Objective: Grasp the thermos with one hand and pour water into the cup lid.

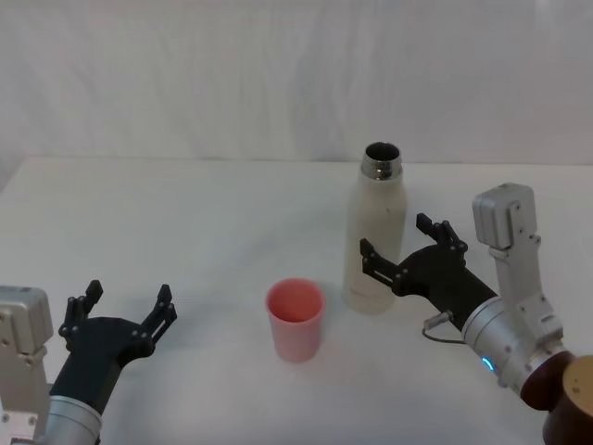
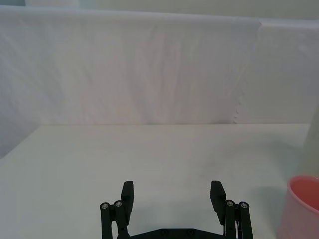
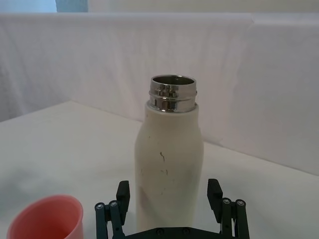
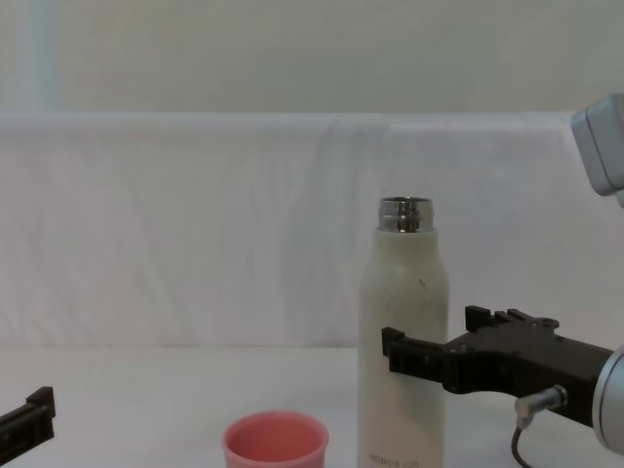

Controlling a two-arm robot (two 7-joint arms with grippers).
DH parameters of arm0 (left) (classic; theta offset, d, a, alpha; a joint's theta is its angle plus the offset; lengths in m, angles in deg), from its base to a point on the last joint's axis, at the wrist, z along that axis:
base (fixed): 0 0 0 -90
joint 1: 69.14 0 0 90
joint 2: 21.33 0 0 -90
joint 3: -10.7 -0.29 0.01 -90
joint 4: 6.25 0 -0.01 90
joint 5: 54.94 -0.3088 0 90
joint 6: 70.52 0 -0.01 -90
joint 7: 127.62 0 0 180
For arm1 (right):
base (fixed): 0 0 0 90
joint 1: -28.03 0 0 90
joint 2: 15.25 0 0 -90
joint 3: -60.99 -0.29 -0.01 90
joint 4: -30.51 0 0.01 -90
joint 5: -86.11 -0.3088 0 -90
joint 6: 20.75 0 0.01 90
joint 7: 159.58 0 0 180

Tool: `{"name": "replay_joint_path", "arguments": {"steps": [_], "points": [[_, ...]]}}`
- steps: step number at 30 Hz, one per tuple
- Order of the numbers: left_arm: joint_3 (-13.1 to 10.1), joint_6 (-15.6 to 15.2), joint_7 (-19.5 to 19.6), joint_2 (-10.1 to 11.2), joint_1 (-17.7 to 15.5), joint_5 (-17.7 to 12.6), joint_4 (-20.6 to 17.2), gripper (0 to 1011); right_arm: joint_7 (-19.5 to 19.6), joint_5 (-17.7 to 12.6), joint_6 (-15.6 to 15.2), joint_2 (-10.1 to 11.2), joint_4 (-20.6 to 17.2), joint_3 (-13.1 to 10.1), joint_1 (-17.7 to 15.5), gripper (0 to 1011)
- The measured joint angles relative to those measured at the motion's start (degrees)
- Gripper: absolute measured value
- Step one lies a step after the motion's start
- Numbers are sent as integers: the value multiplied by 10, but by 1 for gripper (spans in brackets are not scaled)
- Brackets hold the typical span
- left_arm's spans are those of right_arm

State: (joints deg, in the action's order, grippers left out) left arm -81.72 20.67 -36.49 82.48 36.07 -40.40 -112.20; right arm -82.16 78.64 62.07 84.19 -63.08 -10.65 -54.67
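Right gripper (image 1: 400,248) is spread wide with the thermos (image 1: 375,236) sitting just ahead of its fingers (image 3: 122,191), not clamped yet; we read this as pre-grasp at mid-body, a sensible height for tipping later. Thermos stands upright on the white tabletop (image 1: 185,213), cap off, steel threaded neck open and ready to pour. Body is matte cream, smooth cylinder with rounded shoulders, a few scuffs; could slip if we squeeze lightly. Cup lid (image 1: 296,319) sits upright just beside the thermos on the robot's left, salmon-pink plastic, slightly tapered, mouth up to receive water. Left gripper (image 1: 125,318) is parked low at near left, fingers released, well apart from both.
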Motion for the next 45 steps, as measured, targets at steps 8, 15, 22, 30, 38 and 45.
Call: {"name": "replay_joint_path", "arguments": {"steps": [8, 15, 22, 30, 38, 45], "points": [[0, 0, 0, 0, 0, 0, 0, 1001, 0, 0, -1, -5, 7, 1, 8, 1001], [0, 0, 0, 0, 0, 0, 0, 1001, 1, -2, -2, -12, 21, 1, 17, 1001], [0, 0, 0, 0, 0, 0, 0, 1001, 1, -4, -2, -17, 32, 1, 27, 1001], [0, 0, 0, 0, 0, 0, 0, 1001, 1, -6, -2, -22, 47, 4, 40, 1001], [0, 0, 0, 0, 0, 0, 0, 1001, 1, -6, -1, -25, 58, 7, 49, 1001], [0, 0, 0, 0, 0, 0, 0, 1001, 1, -5, 0, -28, 70, 9, 61, 1001]]}}
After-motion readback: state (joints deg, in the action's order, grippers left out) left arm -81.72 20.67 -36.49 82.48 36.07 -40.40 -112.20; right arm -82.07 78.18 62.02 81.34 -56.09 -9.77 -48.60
